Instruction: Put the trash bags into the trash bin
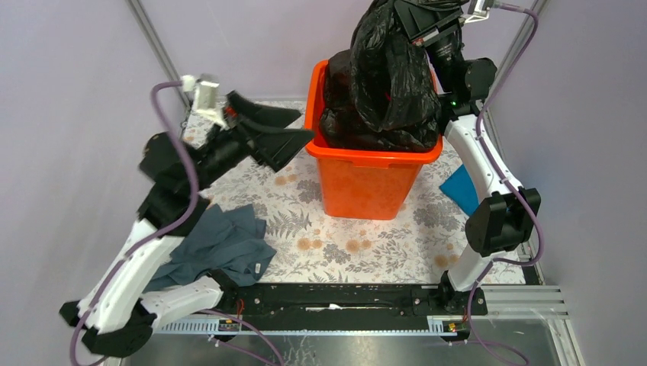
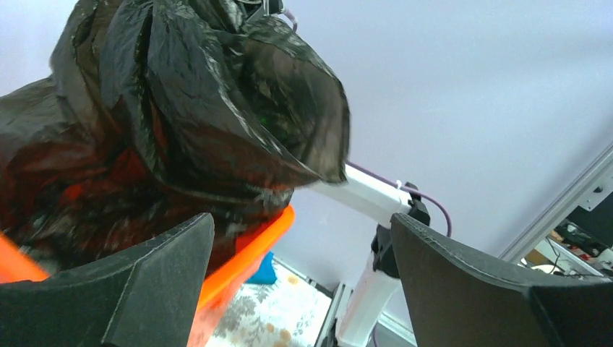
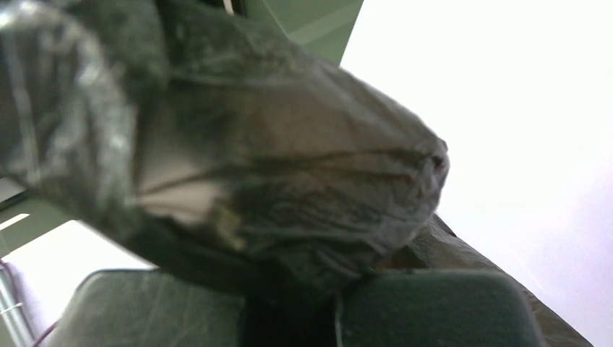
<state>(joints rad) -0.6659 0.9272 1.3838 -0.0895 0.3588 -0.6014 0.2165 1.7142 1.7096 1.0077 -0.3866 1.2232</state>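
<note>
The orange trash bin (image 1: 366, 183) stands at the back middle of the table. The black trash bag (image 1: 389, 84) fills its mouth and rises above the rim. My right gripper (image 1: 416, 27) is shut on the bag's upper part and holds it high over the bin; in the right wrist view the crinkled film (image 3: 275, 166) is pinched between the pads. My left gripper (image 1: 286, 131) is open and empty, just left of the bin's rim. The left wrist view shows the bag (image 2: 181, 116) and the orange rim (image 2: 249, 249) between the spread fingers (image 2: 144, 282).
A grey-blue cloth (image 1: 217, 244) lies on the floral mat at front left, by the left arm. A bright blue cloth (image 1: 461, 189) lies right of the bin under the right arm. Frame posts and walls close in both sides.
</note>
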